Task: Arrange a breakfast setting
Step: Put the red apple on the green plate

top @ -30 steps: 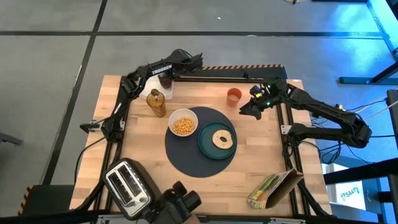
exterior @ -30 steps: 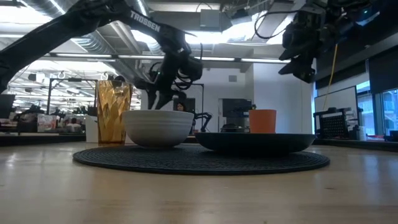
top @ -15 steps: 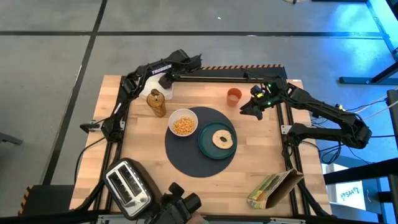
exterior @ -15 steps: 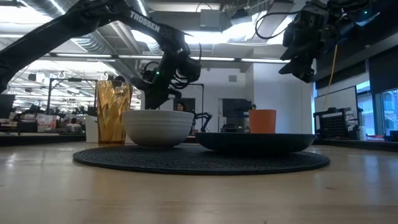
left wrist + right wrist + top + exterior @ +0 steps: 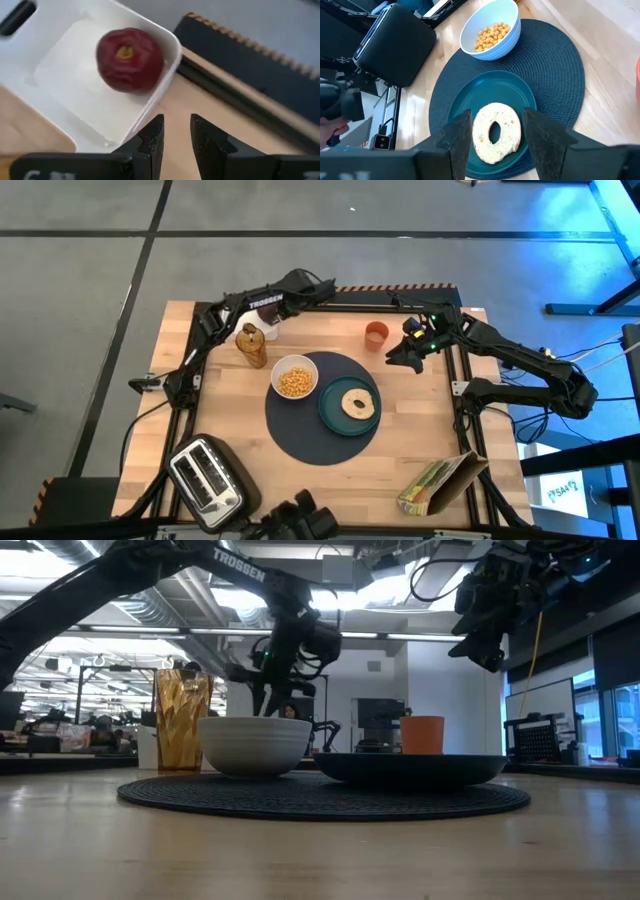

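A red fruit (image 5: pixel 130 60) lies on the floor of a white tray (image 5: pixel 75 95) at the table's far left. My left gripper (image 5: pixel 177 120) hangs just past the tray's corner, over bare wood. Its fingers stand a narrow gap apart, with nothing between them. On a round dark mat (image 5: pixel 300 438) sit a white bowl (image 5: pixel 295 377) of yellow cereal (image 5: pixel 492 35) and a teal plate (image 5: pixel 332 418) bearing a bagel (image 5: pixel 357 403). An orange cup (image 5: pixel 376 334) stands on the wood beyond the mat. My right gripper (image 5: pixel 398 355) hovers open to the right of the cup, holding nothing.
An amber glass (image 5: pixel 251 345) stands left of the bowl. A silver toaster (image 5: pixel 205 477) sits at the near left corner and a yellow-green cereal bag (image 5: pixel 440 480) lies at the near right. Bare wood shows between the mat and the table's right edge.
My left gripper has swung toward the table's right edge along the far side, from over the tray with the red fruit to just past the tray's corner. My right arm has kept still.
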Tool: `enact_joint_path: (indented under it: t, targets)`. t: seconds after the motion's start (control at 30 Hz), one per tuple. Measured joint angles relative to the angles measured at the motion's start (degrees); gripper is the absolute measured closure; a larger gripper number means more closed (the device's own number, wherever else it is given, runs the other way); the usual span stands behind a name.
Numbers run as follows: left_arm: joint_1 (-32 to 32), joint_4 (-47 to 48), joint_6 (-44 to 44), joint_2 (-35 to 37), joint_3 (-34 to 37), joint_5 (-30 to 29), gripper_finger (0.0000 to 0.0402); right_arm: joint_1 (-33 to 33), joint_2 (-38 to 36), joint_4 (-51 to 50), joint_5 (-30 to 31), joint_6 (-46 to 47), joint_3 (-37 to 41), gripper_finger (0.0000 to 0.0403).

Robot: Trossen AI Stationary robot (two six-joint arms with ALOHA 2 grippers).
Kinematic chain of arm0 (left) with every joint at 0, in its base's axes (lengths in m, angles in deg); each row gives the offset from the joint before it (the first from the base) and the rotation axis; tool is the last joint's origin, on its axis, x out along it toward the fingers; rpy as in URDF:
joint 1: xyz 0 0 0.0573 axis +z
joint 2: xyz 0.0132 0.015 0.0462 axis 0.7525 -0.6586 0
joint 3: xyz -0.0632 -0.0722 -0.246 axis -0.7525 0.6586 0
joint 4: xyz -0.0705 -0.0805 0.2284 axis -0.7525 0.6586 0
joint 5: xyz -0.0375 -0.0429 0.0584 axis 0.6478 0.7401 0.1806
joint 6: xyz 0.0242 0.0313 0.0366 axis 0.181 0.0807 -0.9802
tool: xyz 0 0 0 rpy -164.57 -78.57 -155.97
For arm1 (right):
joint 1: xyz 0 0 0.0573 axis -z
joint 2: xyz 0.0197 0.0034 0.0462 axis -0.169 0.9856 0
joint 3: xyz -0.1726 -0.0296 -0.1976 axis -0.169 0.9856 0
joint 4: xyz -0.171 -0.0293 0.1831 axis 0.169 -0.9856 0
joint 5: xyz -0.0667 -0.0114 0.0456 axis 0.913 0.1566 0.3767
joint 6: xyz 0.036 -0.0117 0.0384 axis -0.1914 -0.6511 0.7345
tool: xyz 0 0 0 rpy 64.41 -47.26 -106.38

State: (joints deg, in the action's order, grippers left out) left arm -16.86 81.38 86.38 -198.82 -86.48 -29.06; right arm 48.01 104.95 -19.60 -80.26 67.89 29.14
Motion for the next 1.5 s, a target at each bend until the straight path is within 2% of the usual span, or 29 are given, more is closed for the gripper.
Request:
enact_joint_path:
  t: [0.23, 0.37, 0.73, 0.9, 1.0, 1.17, 1.33, 1.5]
  targets:
    - [-3.29, -0.73, -23.66, 0.00, 0.00, 2.72, 0.0313, 0.00, 0.00, 0.00, -0.44, 0.02, 0.00, 0.0235]
    - [-7.41, -0.77, -30.37, 0.00, 0.00, 4.78, 0.0313, 0.00, 0.00, 0.01, -0.44, 0.03, 0.00, 0.0235]
    - [-22.53, -1.06, -26.53, 0.00, 0.00, 5.07, 0.0313, -0.01, 0.00, 0.07, -1.99, 0.76, 0.02, 0.0235]
    - [-27.09, -0.21, -22.42, 0.00, 0.00, 6.62, 0.0313, 0.00, 0.00, 0.70, -1.99, 0.76, 0.02, 0.0235]
    - [-28.04, 2.50, -16.28, 0.57, 0.00, 9.52, 0.0313, -0.02, 0.00, 1.92, -2.81, 0.79, 0.02, 0.0235]
    - [-28.57, 7.84, -9.19, 3.76, 0.00, 9.41, 0.0313, -0.09, 0.84, 7.71, -3.48, 3.93, 0.02, 0.0235]
    - [-27.18, 7.71, -10.28, 11.42, -0.09, 5.72, 0.0313, -2.09, 5.55, 13.37, -3.43, 7.96, -1.19, 0.0235]
    - [-23.26, 7.71, -18.43, 19.70, -0.09, -0.05, 0.0313, -7.13, 11.74, 13.90, 0.98, 6.97, -7.10, 0.0235]
